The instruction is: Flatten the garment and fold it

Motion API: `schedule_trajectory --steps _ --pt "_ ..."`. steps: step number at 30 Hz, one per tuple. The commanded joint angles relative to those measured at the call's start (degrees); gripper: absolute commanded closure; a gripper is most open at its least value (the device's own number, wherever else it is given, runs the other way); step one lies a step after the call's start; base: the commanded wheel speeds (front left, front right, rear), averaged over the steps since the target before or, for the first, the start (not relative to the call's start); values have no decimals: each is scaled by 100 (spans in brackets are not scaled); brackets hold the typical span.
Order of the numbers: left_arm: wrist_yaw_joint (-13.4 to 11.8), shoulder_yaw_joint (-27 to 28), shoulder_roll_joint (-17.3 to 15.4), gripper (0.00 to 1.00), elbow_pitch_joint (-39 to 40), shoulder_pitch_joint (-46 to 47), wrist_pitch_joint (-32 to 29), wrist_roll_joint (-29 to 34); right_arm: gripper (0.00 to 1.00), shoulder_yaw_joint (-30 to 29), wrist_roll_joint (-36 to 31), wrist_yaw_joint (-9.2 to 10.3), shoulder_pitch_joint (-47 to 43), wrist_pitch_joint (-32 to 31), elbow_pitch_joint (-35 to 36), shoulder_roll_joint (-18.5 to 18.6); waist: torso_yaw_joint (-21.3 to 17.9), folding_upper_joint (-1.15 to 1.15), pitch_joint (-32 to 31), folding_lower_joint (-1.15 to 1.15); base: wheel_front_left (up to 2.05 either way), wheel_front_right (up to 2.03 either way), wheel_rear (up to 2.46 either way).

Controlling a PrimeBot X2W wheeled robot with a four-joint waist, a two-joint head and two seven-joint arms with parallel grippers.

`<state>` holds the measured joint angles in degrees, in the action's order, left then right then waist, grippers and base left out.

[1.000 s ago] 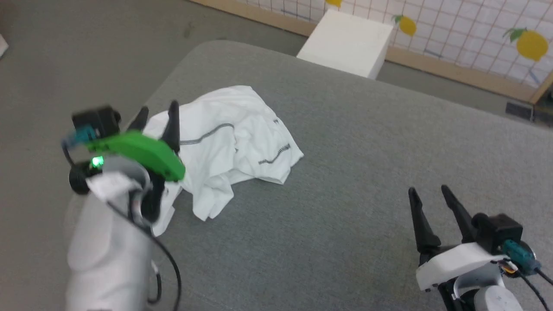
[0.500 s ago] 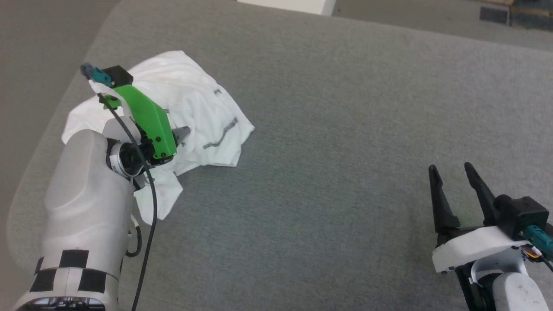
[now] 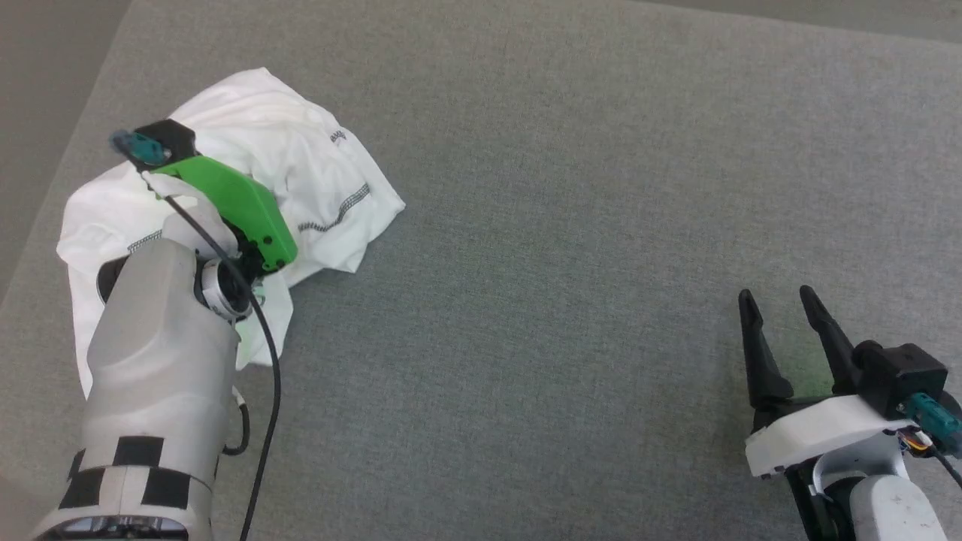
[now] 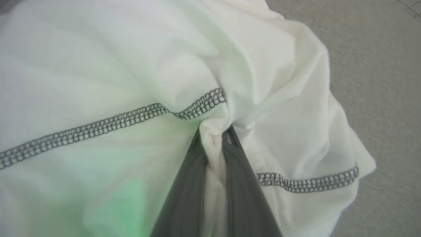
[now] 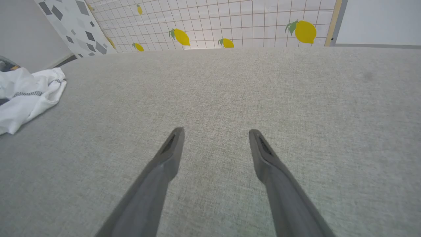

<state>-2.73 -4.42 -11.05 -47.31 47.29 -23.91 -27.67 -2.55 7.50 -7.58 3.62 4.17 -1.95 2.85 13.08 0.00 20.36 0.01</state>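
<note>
The garment [image 3: 301,150] is a crumpled white shirt with dark zigzag seams, heaped at the left end of the grey padded surface [image 3: 571,225]. My left arm reaches down onto it, and its green housing [image 3: 229,207] covers the fingers in the head view. In the left wrist view my left gripper [image 4: 214,132] is shut on a pinched ridge of the garment [image 4: 98,65], just below a seam. My right gripper [image 3: 776,294] hovers at the lower right, open and empty, far from the cloth. The right wrist view shows that gripper [image 5: 216,131] over bare surface, with the garment [image 5: 29,89] at the far left.
The surface's left edge [image 3: 52,180] runs close beside the garment, with floor beyond it. A tiled wall with lemon prints [image 5: 230,26] stands past the far edge in the right wrist view. Wide bare surface lies between the two grippers.
The head camera has tilted down, shifting the whole picture. My left gripper has dropped onto the garment and shut on a fold. The right gripper stays open but has moved lower.
</note>
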Motion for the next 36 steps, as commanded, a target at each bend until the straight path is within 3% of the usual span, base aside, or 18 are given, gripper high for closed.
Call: schedule_trajectory --steps 1,5,10,24,31,32,36 --pt "72 62 -34 100 54 170 269 -10 0 33 75 9 109 96 -65 3 45 0 -283 -1 0 0 0" --pt "288 131 -175 100 246 651 749 -40 0 182 217 9 127 240 -308 3 -63 0 -645 -1 0 0 0" --pt "606 23 -378 100 597 1435 823 3 0 329 437 9 141 485 -638 3 -431 0 -1052 -1 0 0 0" --pt "923 -142 91 100 1178 3093 404 -614 0 327 783 9 92 912 -1316 3 -1924 0 -1512 -1 0 0 0" --pt "989 -508 456 100 1219 2570 -84 -991 0 132 770 9 40 987 -1411 3 -2178 0 -1534 -1 0 0 0" --pt "1007 -803 612 100 1335 1960 -326 -1226 0 65 745 9 -3 1001 -1398 3 -2160 0 -1534 -1 0 0 0" --pt "1016 -1253 701 100 1485 931 -494 -1419 0 89 754 9 -27 1007 -1377 3 -2098 0 -1451 -1 0 0 0"
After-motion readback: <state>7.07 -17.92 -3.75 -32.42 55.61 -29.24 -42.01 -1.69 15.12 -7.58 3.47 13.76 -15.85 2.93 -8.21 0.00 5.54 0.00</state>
